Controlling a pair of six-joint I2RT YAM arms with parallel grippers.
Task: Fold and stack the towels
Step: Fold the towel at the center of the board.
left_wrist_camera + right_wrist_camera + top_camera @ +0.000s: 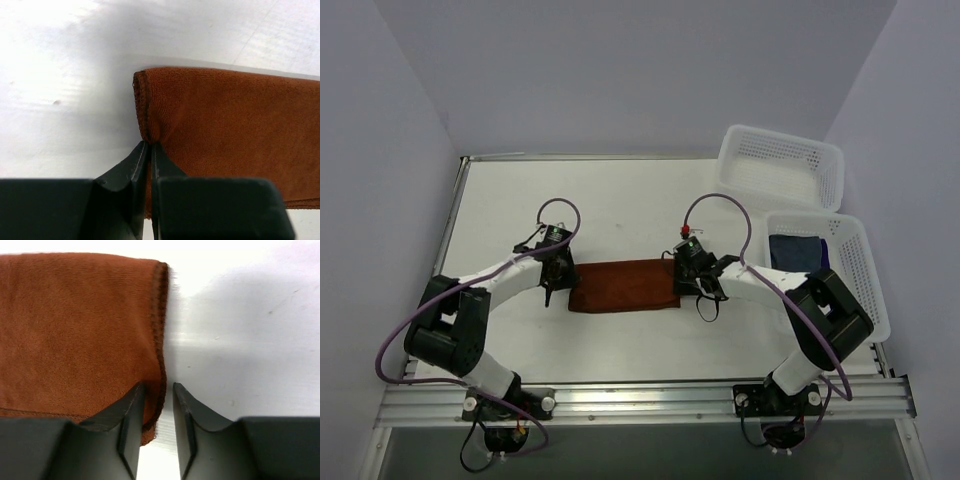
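White table (620, 200) holds the folded rust towel (625, 286) centrally. Our left tool (149, 144) clamps one short edge; our right tool (157, 387) straddles the other, jaws apart. Lifting now, we could drop that side.

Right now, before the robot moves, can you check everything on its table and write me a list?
Surface: white table, a few faint marks.
Job's things: rust towel lies folded flat between the grippers; blue-grey towel sits in the near basket.
Clutter: far basket, white and perforated like the near one, at the right edge.
Grippers: left gripper shut on the rust towel's left hem; right gripper open, fingers astride the right hem.
Cables: purple cables loop above both wrists.
Surroundings: pale walls; metal rail along the near edge.
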